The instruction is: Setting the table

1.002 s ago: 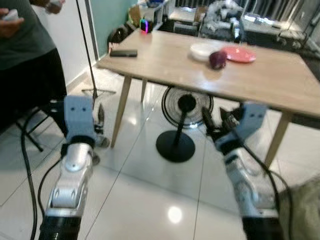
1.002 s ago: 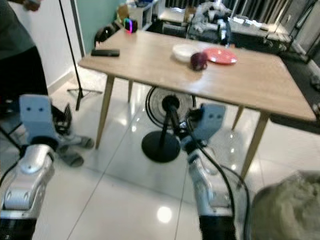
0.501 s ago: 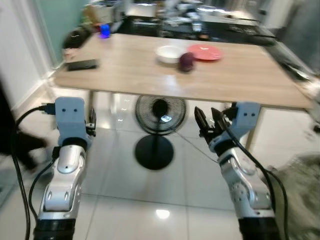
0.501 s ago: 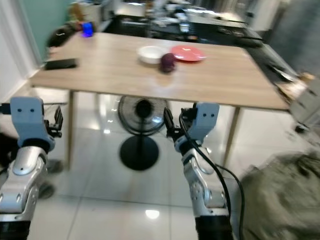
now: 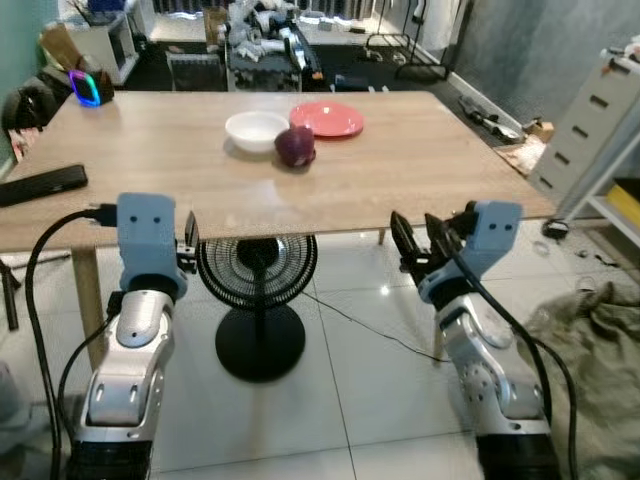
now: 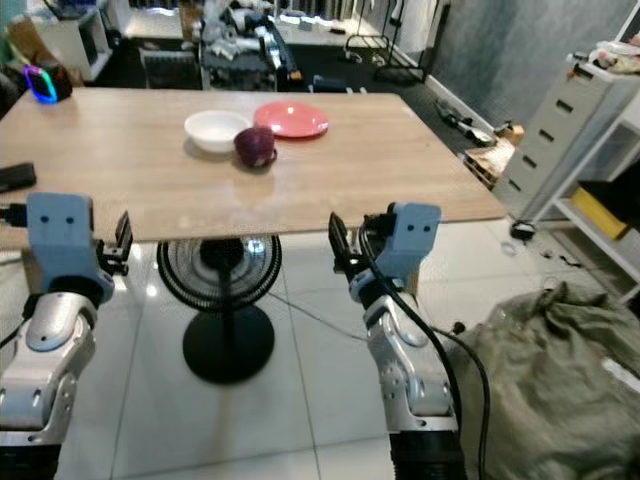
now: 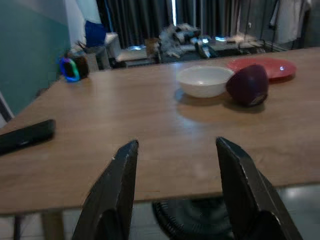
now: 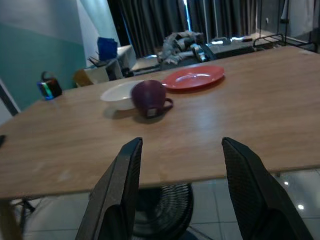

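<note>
A wooden table stands straight ahead. On its far middle sit a white bowl, a dark purple mug just in front of it, and a red plate to the right. Both arms are held up in front of the table's near edge. My left gripper is open and empty, level with the tabletop, and looks along it at the bowl and mug. My right gripper is also open and empty, facing the mug and plate.
A black remote lies at the table's left end, and a speaker with a glowing ring sits at the far left corner. A floor fan stands under the table. A grey drawer unit and an olive cloth heap are on the right.
The whole view has swung round, so the table now lies square ahead and closer. The person at the left has left the picture. Both grippers stay open and empty.
</note>
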{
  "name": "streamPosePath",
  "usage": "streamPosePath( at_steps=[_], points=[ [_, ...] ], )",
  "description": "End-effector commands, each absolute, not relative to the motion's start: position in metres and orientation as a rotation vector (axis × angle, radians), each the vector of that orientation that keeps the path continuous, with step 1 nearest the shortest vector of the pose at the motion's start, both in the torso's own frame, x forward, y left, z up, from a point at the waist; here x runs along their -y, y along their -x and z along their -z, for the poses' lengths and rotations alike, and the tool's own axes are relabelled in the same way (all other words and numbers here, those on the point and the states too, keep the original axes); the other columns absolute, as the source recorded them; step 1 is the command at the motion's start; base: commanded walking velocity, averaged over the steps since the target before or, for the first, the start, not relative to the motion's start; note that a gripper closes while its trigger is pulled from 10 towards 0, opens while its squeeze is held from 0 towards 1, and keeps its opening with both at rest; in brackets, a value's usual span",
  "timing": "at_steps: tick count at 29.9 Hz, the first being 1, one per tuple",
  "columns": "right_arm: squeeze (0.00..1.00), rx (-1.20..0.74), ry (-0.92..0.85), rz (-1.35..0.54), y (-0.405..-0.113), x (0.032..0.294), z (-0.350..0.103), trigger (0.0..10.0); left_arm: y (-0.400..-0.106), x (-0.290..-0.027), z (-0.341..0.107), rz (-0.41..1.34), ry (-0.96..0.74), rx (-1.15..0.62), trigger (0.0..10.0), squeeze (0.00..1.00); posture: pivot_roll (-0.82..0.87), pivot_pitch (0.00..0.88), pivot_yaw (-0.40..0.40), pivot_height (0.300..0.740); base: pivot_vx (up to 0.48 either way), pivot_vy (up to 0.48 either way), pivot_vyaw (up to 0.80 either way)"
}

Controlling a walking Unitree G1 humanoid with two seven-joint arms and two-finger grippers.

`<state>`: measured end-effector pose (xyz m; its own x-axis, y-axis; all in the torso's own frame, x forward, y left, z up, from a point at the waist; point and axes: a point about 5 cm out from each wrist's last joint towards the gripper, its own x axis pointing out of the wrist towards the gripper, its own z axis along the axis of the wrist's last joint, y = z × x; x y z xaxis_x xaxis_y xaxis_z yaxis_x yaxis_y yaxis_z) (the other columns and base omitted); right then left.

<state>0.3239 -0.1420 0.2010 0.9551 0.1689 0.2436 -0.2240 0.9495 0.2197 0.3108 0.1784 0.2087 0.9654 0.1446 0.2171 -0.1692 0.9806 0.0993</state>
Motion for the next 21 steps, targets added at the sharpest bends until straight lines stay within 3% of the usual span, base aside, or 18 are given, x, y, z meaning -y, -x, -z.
streamPosePath(
  at_steps=[1, 21],
  points=[
    [0.00, 0.223, -0.250, -0.222, -0.3247, 0.1367, -0.2026, 10.0, -0.3083, -0.1829, -0.2063, -0.175, -0.135, 0.196, 10.0, 0.00, 0.04, 0.000, 0.033, 0.740, 0.480, 0.000, 0.00],
    [0.00, 0.238, -0.256, -0.243, -0.3246, 0.1295, -0.2071, 10.0, -0.3059, -0.1767, -0.2138, -0.141, -0.161, 0.223, 10.0, 0.00, 0.08, 0.000, 0.032, 0.740, 0.480, 0.000, 0.00]
  ],
)
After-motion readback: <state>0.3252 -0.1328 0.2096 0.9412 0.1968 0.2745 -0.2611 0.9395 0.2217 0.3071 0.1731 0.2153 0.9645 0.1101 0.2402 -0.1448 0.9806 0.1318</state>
